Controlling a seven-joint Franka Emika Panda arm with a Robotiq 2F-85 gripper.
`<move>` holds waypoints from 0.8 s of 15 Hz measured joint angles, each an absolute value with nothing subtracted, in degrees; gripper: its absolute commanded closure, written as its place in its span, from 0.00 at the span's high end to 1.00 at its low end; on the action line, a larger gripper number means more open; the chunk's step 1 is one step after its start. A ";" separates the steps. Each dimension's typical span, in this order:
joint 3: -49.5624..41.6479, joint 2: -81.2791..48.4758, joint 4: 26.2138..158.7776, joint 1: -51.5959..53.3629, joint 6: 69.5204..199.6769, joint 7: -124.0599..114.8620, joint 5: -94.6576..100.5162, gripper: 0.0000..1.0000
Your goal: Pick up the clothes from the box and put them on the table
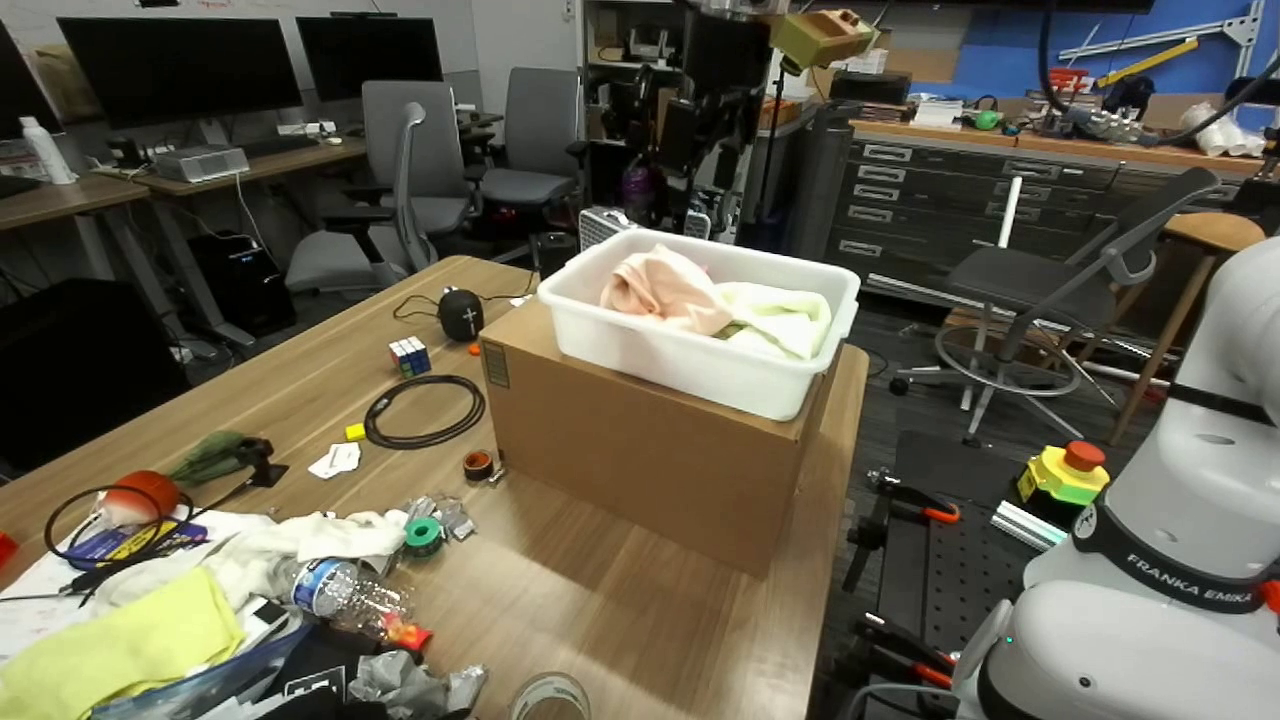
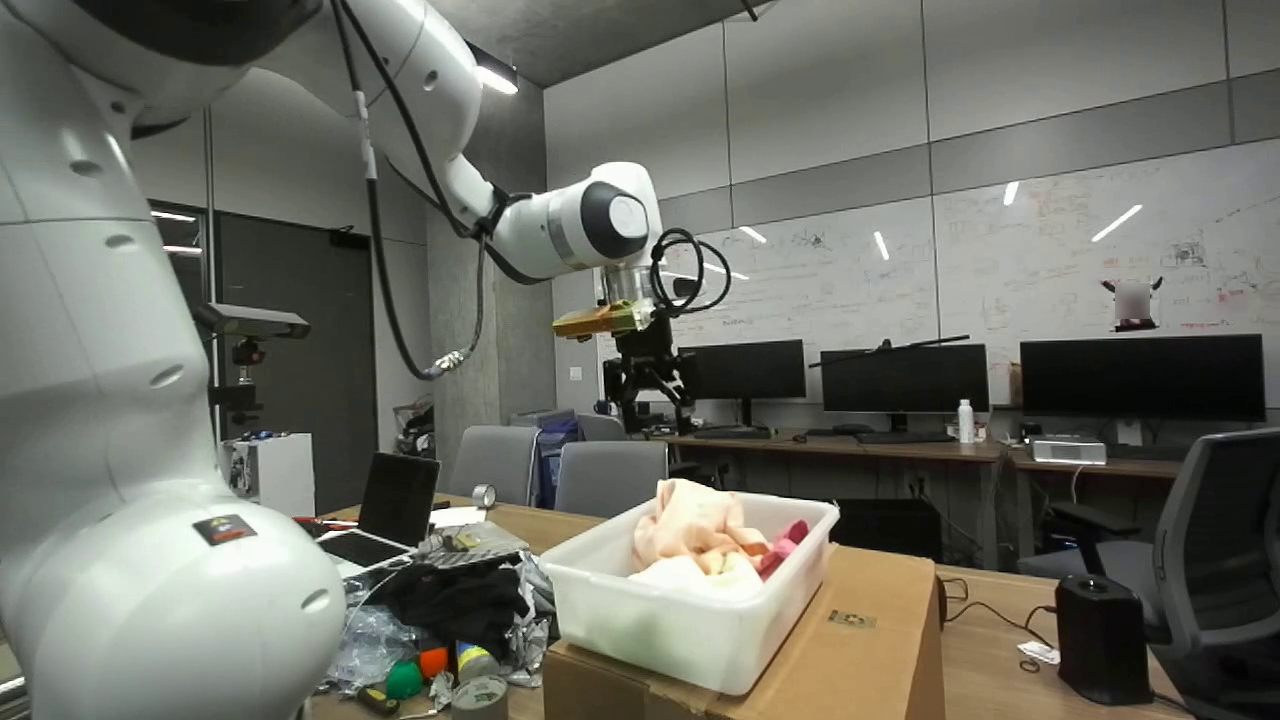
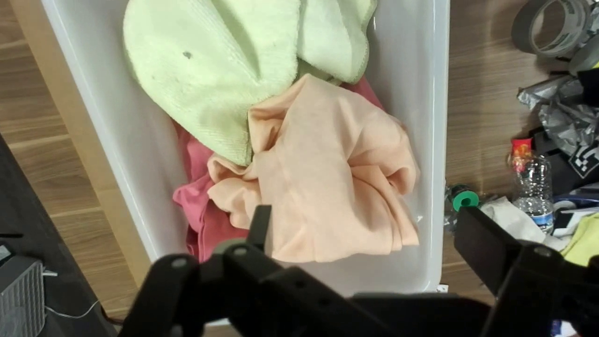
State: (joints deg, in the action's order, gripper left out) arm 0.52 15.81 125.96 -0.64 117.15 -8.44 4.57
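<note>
A white plastic bin (image 1: 680, 365) holds crumpled clothes: a peach cloth (image 1: 665, 290), a pale green cloth (image 1: 785, 315) and a dark pink cloth (image 2: 785, 550) partly under them. The bin also shows in the wrist view (image 3: 442, 140). There the peach cloth (image 3: 313, 173) lies nearest the jaws, the green cloth (image 3: 206, 70) lies farther up, and the pink cloth (image 3: 210, 224) shows at the left. My gripper (image 2: 658, 412) is open and empty above the bin, apart from the clothes. In the wrist view its fingers (image 3: 365, 217) stand wide apart. The wooden table (image 1: 600, 610) is below.
The bin stands on a cardboard box (image 1: 640, 460) on the table. Beside it lie a cable loop (image 1: 425, 445), a Rubik's cube (image 1: 410, 355), a black speaker (image 1: 461, 315) and a tape roll (image 1: 478, 465). A plastic bottle (image 1: 345, 590) and a yellow cloth (image 1: 130, 640) lie in clutter.
</note>
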 measured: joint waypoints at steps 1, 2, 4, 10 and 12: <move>0.43 14.19 125.31 -0.69 117.15 -8.44 4.57 1.00; 0.30 12.59 124.69 -0.74 117.14 -8.44 4.57 1.00; -0.04 9.55 123.53 -0.87 117.09 -8.49 4.57 1.00; -0.95 3.10 121.36 -1.32 117.06 -8.76 4.57 1.00; -1.11 1.58 121.00 -1.33 117.05 -8.80 4.57 1.00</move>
